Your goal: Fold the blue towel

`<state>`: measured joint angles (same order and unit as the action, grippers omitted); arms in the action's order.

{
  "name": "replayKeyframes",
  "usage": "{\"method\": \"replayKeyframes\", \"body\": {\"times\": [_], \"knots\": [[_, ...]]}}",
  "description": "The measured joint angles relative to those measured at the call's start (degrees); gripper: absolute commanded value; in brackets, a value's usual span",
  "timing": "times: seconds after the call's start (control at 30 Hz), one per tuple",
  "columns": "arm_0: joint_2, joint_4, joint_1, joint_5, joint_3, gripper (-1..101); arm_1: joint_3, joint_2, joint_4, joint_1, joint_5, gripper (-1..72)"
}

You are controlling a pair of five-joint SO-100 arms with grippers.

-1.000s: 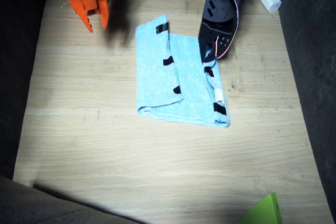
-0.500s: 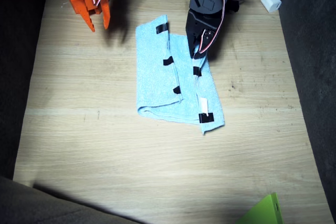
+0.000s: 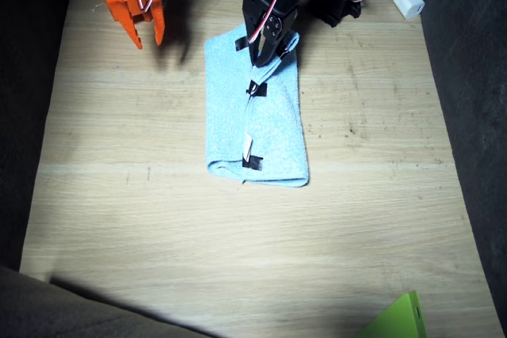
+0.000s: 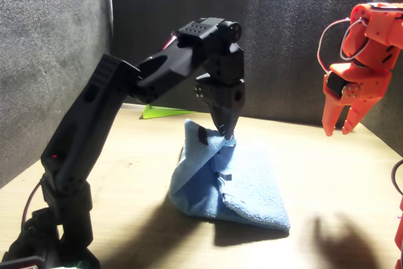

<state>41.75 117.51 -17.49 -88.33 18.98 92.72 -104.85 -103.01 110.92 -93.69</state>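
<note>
The blue towel [image 3: 277, 128] lies on the wooden table, folded into a narrow strip with black tape marks along its middle. My left gripper [image 3: 261, 59], the black one, is shut on the towel's far edge and holds it raised above the rest of the cloth. In the front view that gripper [image 4: 227, 134] pinches a peak of the blue towel [image 4: 252, 187], and the cloth hangs down from it like a tent. The orange right gripper [image 3: 146, 37] hovers open and empty left of the towel's far corner, and the front view shows it in the air [image 4: 337, 129].
A lime-green flat piece [image 3: 400, 318] sits at the near right corner. A white block [image 3: 409, 1] and cables lie at the far edge behind the left arm. Dark fabric walls border both sides of the table [image 3: 142, 235].
My left gripper has swept leftward over the towel, carrying its right edge. The flap with the tape marks now lies over the middle, so the towel is narrower. The right gripper barely moved.
</note>
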Motion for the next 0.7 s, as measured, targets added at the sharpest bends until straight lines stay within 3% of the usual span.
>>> {"method": "replayKeyframes", "body": {"times": [0.37,0.53,0.7], "knots": [[-17.23,0.00,5.80,-4.39,-11.34,1,4.13,-3.34,1.23,0.00,-1.76,17.2],[-20.30,0.00,7.03,-7.12,-16.35,15,4.48,-4.39,1.93,0.00,-1.67,16.8],[-20.30,0.00,6.68,-8.35,-22.32,21,4.48,-4.39,2.29,0.00,-1.67,17.0]]}}
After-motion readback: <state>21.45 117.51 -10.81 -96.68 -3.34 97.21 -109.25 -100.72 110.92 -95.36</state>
